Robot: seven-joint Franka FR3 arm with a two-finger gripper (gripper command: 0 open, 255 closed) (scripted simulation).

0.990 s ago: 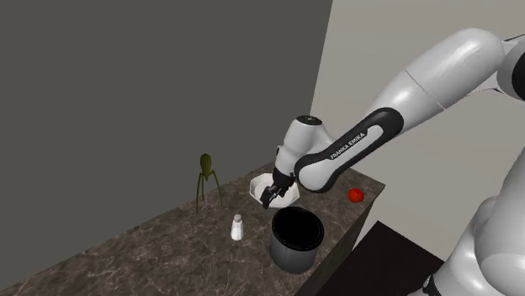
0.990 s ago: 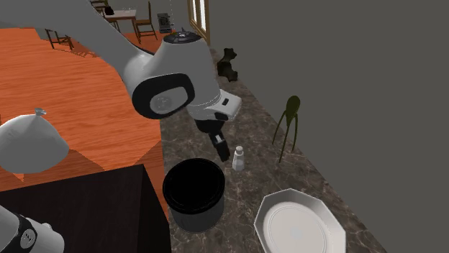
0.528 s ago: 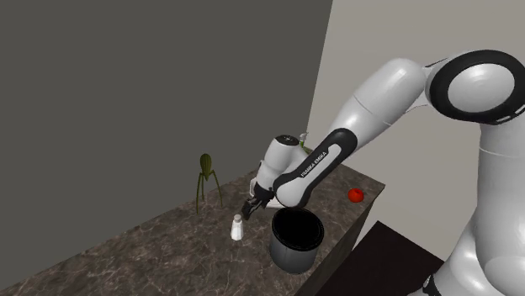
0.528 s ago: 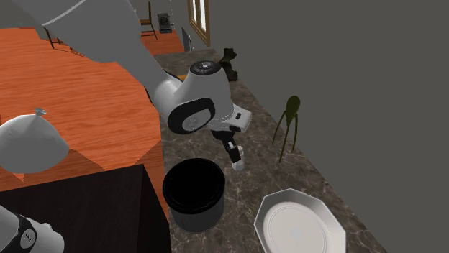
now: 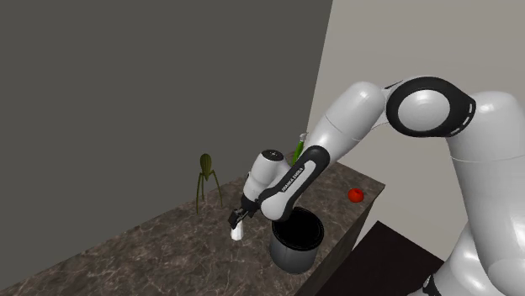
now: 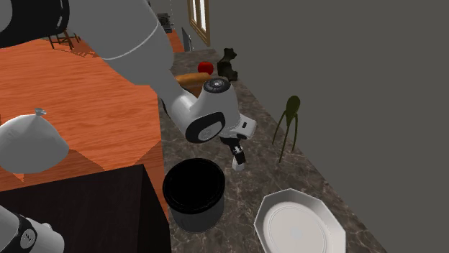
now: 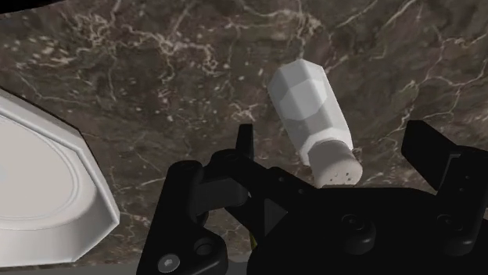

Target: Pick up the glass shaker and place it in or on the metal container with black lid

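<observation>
While I had the gripper (image 7: 336, 144) at the white shaker (image 7: 303, 100), its fingers stood apart either side, not touching; dark container (image 5: 296, 244) stood near.

Dark marble counter (image 5: 126, 252) against grey wall (image 5: 126, 84); orange wood floor (image 6: 79, 100); wood-framed window (image 6: 199, 18) beyond.

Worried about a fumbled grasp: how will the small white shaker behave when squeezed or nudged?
The shaker stands tall and narrow on the marbled counter, so a nudge would probably tip it. Its faceted sides look smooth, perhaps slippery. Small between the fingers of the open tool, it is likely light.
</observation>
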